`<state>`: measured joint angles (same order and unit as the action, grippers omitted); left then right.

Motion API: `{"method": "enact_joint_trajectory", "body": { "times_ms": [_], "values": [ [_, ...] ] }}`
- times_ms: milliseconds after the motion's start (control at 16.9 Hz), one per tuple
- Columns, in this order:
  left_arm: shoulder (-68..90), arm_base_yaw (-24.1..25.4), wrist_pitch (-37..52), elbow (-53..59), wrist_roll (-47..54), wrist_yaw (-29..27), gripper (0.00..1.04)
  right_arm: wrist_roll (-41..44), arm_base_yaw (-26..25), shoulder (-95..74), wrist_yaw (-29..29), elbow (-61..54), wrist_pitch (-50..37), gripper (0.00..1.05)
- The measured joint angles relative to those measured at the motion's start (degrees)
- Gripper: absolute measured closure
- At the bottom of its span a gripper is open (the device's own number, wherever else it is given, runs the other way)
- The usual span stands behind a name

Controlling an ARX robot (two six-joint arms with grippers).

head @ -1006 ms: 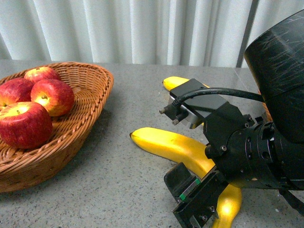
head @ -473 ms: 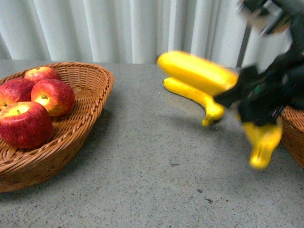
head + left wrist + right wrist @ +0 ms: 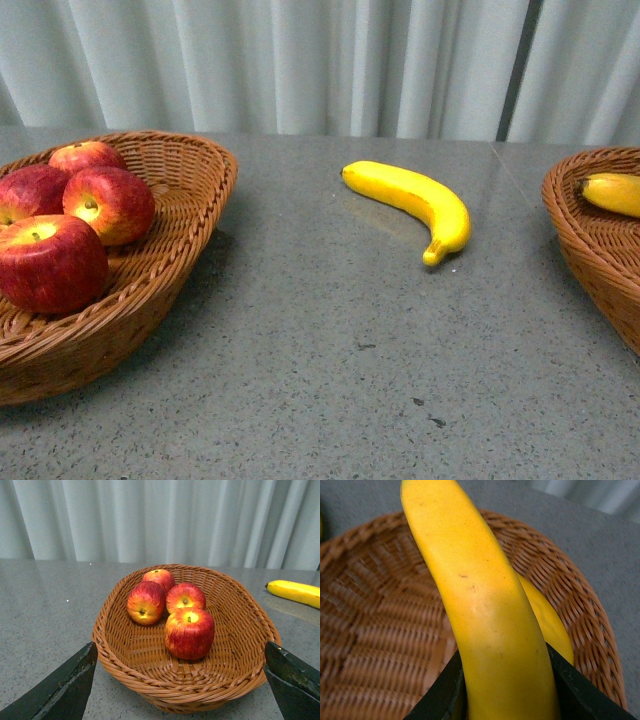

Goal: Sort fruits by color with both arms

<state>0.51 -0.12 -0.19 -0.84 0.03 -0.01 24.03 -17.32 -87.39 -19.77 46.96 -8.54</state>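
Several red apples (image 3: 50,262) lie in the left wicker basket (image 3: 190,215). My left gripper (image 3: 180,650) hangs open before that basket (image 3: 150,680) and its apples (image 3: 189,632), its fingers (image 3: 60,690) wide apart and holding nothing. My right gripper (image 3: 507,690) is shut on the large banana (image 3: 480,605), held over the right wicker basket (image 3: 365,630). A smaller banana (image 3: 550,622) lies in that basket beneath it. One more banana (image 3: 415,198) rests on the table between the baskets. Neither arm shows in the front view.
The grey table (image 3: 320,380) runs between the two baskets. The right basket (image 3: 590,240) sits at the far right edge with a banana end (image 3: 615,193) showing in it. A pale curtain (image 3: 320,60) hangs behind the table.
My right arm lifted the large banana off the table, swung it right and left the front view. The apples and the small banana on the table have not moved.
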Motion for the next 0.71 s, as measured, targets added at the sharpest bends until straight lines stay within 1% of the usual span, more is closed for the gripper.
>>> {"method": "enact_joint_trajectory", "body": {
  "times_ms": [118, 237, 355, 414, 473, 592, 651, 710],
  "values": [
    [0.0, 0.0, 0.0, 0.0, 0.0, 0.0, 0.07, 3.9, -1.7, 0.3, -0.6, -2.4, 0.7, 0.68],
    [0.0, 0.0, 0.0, 0.0, 0.0, 0.0, 0.07, 5.9, -1.7, 2.5, -2.3, -4.4, 1.5, 0.46],
    [0.0, 0.0, 0.0, 0.0, 0.0, 0.0, 0.07, 5.5, 0.4, 5.6, -2.4, -3.2, 0.9, 0.18],
    [0.0, 0.0, 0.0, 0.0, 0.0, 0.0, 0.07, 4.5, 2.0, 5.9, -2.5, -2.5, 0.3, 0.09],
    [0.0, 0.0, 0.0, 0.0, 0.0, 0.0, 0.07, -1.4, 10.7, 5.6, -3.8, 1.1, -1.0, 0.07],
    [0.0, 0.0, 0.0, 0.0, 0.0, 0.0, 0.07, -5.3, 16.7, 3.1, -2.7, 6.0, -1.3, 0.07],
    [0.0, 0.0, 0.0, 0.0, 0.0, 0.0, 0.07, -8.3, 20.9, -0.9, -0.6, 10.5, -0.9, 0.07],
    [0.0, 0.0, 0.0, 0.0, 0.0, 0.0, 0.07, -9.5, 23.2, -3.5, 0.2, 13.0, -0.1, 0.07]
  ]
}}
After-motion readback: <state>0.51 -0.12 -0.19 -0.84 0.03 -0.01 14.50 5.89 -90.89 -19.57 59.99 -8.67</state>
